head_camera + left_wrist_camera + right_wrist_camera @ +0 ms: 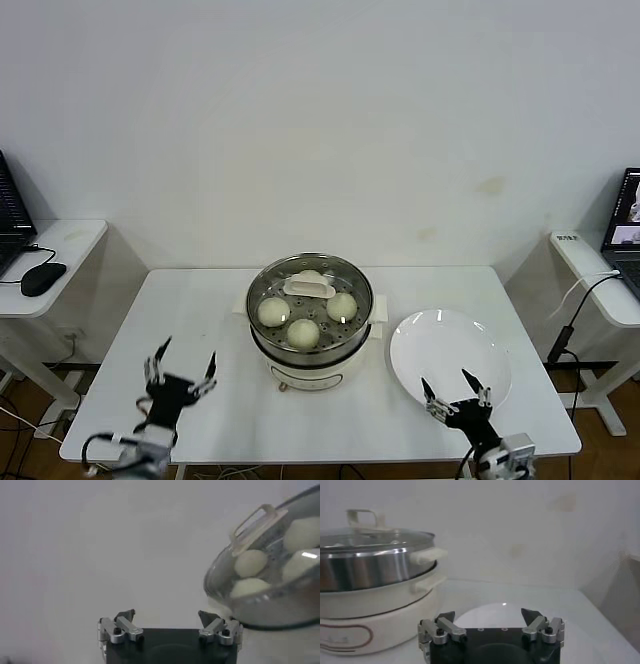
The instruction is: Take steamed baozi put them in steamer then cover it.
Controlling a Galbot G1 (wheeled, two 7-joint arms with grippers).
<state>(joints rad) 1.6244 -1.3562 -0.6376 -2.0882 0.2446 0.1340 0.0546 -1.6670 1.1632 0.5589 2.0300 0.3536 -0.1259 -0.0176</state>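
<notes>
The steamer (310,350) stands at the table's middle, a steel basket on a cream-white pot base. The clear glass cover (308,286) with its cream handle sits on it. Three baozi (303,331) show through the glass; a fourth is hidden under the handle. My left gripper (182,372) is open and empty near the table's front left, apart from the pot. My right gripper (455,393) is open and empty at the front right, over the near edge of the white plate (450,345). The covered steamer also shows in the left wrist view (270,605) and the right wrist view (375,565).
Side tables stand on both sides: the left one holds a black mouse (42,278), the right one a laptop (625,225) with a cable hanging down. A white wall rises behind the table.
</notes>
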